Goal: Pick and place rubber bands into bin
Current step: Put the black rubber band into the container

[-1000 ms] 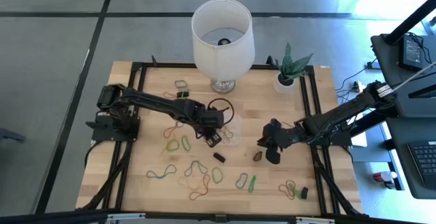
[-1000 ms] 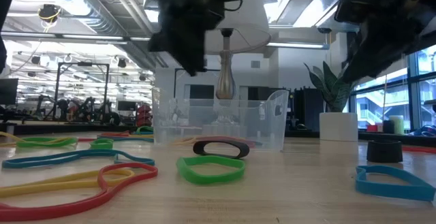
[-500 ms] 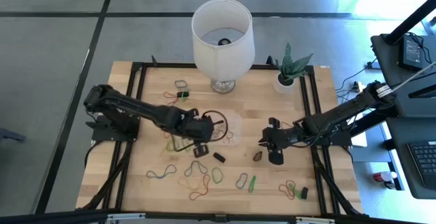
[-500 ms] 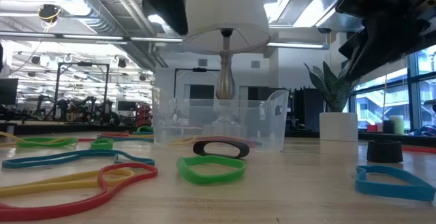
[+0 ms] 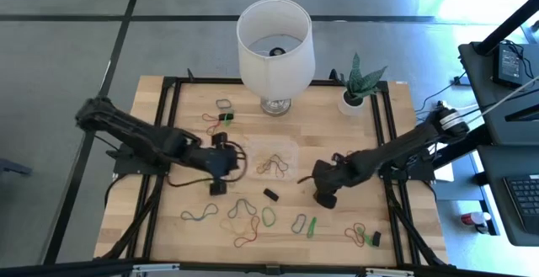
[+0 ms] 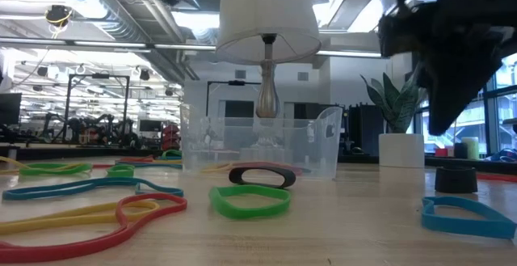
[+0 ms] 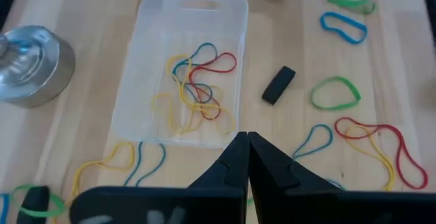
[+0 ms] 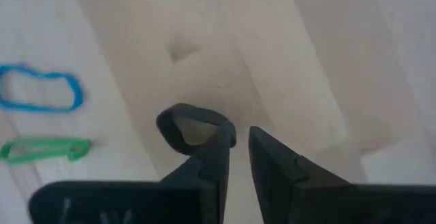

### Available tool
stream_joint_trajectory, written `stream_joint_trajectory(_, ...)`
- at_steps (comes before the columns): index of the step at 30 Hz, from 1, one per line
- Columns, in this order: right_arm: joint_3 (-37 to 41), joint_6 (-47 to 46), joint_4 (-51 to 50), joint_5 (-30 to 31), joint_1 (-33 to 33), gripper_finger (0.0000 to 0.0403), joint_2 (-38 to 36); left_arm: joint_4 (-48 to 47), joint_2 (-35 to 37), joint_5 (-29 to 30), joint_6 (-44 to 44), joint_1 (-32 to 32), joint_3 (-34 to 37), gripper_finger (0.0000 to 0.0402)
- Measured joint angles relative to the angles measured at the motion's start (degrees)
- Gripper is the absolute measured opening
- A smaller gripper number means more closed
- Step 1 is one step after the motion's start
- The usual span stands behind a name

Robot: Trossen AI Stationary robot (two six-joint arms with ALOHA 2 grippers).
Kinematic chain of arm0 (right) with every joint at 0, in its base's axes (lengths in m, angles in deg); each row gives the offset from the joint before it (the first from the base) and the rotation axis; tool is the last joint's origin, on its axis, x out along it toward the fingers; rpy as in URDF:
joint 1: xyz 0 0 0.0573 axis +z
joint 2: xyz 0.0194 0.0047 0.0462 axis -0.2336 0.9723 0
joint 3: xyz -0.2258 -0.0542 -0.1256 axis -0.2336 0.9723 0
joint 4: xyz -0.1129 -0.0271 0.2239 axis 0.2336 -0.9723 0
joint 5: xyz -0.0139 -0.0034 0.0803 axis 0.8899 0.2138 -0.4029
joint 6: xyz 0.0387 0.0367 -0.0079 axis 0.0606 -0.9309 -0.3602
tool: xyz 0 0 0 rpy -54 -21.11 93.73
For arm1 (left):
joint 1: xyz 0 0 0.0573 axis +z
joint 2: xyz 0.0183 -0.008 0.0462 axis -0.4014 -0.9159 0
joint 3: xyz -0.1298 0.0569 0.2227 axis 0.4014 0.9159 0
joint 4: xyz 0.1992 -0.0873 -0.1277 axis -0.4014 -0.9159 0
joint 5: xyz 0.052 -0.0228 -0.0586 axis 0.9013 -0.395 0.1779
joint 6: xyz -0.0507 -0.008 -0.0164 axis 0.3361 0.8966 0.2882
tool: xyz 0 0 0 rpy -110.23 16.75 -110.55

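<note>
An open lab or workshop hall: exposed ceiling ducts (image 6: 121, 23), strip lights, equipment racks (image 6: 89, 104), and a wooden bench (image 5: 328, 142) on grey floor.

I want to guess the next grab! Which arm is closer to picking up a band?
Probably the right. Its gripper hangs just over a dark band, fingers slightly apart. The left gripper is shut beside the bin.

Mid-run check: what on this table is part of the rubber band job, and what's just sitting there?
Job:
- rubber bands, loose on the table
- bin, some bands already inside
- left gripper, shut, beside the bin
- right gripper, open, at a dark band

Lying about:
- lamp
- potted plant
</note>
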Motion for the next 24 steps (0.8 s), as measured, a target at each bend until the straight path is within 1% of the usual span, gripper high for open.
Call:
stream_joint_trajectory(3,-2.56,-6.82,-2.57,-0.41,0.00,0.0076,2.93,4.88,6.06,0.76,1.00,-0.05,6.80,0.0001)
stream_joint_trajectory(7,-4.13,-14.68,-3.34,-0.45,0.00,0.0112,5.47,8.45,12.87,0.90,3.90,-0.05,14.05,0.0003)
stream_joint_trajectory(11,-3.73,-24.97,-3.93,-2.12,0.00,0.0149,7.24,8.73,17.54,0.53,7.85,-0.05,18.96,0.0001)
stream_joint_trajectory(14,-3.68,-31.10,-3.67,-2.60,0.28,0.0171,8.70,8.58,19.72,-1.44,8.36,-0.05,21.20,0.0003)
stream_joint_trajectory(17,-3.70,-33.54,-1.37,-3.55,0.60,0.0186,10.23,8.42,21.07,-2.15,8.40,-0.07,22.64,0.0002)
stream_joint_trajectory(21,-3.68,-35.54,-0.56,-7.05,1.02,0.0189,13.08,8.71,21.36,-2.23,8.27,-0.07,22.84,0.0002)
stream_joint_trajectory(24,-3.87,-37.69,0.11,-6.91,1.44,0.0177,14.86,9.35,21.36,-2.26,7.31,-0.07,22.84,0.0004)
